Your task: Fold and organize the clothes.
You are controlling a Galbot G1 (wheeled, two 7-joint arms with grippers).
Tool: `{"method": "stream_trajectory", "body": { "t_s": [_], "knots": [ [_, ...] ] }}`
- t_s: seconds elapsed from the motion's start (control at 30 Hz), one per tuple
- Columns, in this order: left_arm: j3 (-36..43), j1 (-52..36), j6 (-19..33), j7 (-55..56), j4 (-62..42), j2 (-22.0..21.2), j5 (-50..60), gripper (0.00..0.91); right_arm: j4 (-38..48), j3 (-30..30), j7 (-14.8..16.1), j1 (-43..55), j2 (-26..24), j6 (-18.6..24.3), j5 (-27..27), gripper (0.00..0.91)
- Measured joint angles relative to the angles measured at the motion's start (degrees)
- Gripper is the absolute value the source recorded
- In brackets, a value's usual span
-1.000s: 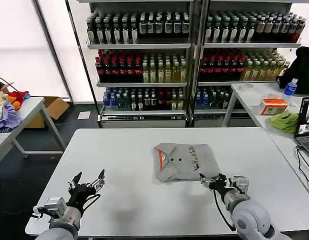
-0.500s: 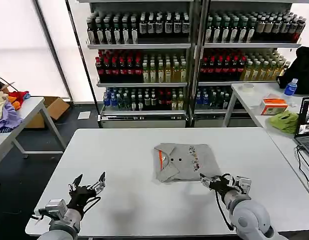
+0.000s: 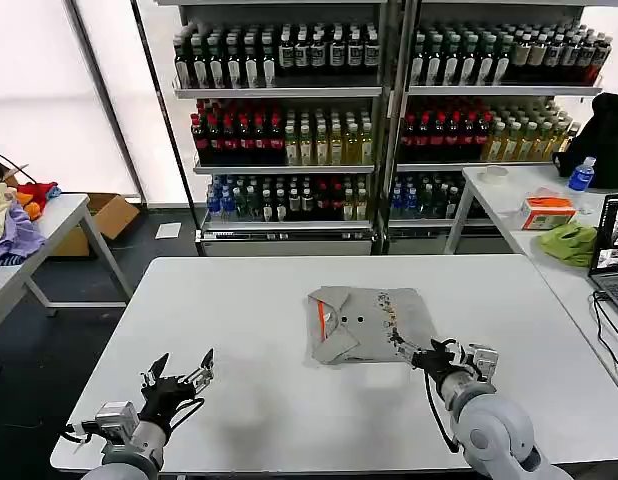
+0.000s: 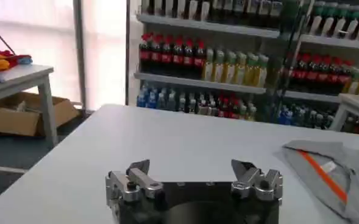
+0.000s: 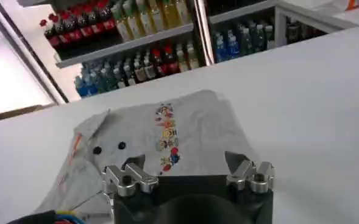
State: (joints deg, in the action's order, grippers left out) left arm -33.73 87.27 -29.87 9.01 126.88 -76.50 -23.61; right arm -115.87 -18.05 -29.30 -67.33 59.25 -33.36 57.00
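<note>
The folded grey shirt (image 3: pixel 366 324) lies mid-table (image 3: pixel 239 300). The right gripper (image 3: pixel 410 352), jaws wide, sits at the shirt's near right edge. The left gripper (image 3: pixel 179 369), jaws wide, hovers over bare tabletop well left of the shirt.

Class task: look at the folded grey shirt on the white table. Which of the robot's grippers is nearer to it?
The right. The right gripper, open, sits at the near right corner of the grey shirt. The left gripper, also open, hovers over bare table well to the shirt's left.

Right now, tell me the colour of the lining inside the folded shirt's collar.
Red-orange, on the light grey shirt; clearest in the head view.
</note>
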Motion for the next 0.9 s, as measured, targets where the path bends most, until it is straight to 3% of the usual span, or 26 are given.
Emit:
{"method": "stream_trajectory", "body": {
  "t_s": [0.6,0.9],
  "knots": [
    [-0.08,-0.77,0.26,-0.25,-0.41,0.00,-0.19,0.907,4.64,0.11,-0.24,-0.02,1.20,0.09,-0.55,0.907],
    [-0.90,-1.43,2.74,-1.03,0.68,-0.37,0.19,0.907,-0.88,-4.54,2.09,0.47,0.41,0.61,-2.04,0.907]
  ]
}}
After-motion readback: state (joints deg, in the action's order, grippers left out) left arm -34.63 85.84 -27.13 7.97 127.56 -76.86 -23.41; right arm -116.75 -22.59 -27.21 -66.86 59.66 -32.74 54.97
